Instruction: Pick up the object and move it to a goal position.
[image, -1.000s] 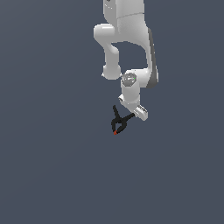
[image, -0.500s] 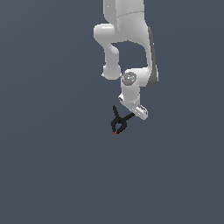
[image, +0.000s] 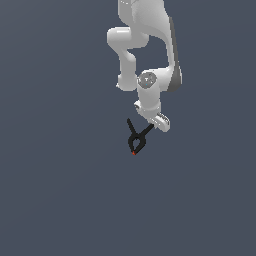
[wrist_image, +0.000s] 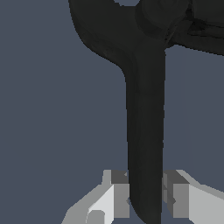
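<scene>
Comparing with the shots from a second and half a second back, the arm (image: 145, 55) and hand have risen a little, and the clamp (image: 136, 140) has tilted just under the wrist, its handles pulled up slightly. So it looks like the start of an active lift rather than a hold.

The hand (image: 156, 123) is closed on one of the clamp's long handles. The wrist view makes that clear, with the black handle (wrist_image: 145, 131) running straight between the two pale fingers (wrist_image: 118, 197), both pressed against it near its end. In the exterior view the second handle sticks up toward that view's left, and the little red-orange jaw tip (image: 133, 153) points downward.

Whether the clamp is off the tabletop is hard to say, since the background is one flat grey with no shadow or edge to judge height by. No goal marker shows either. Best guess: the grasp is done and secure, and the move to the goal is what's left.
</scene>
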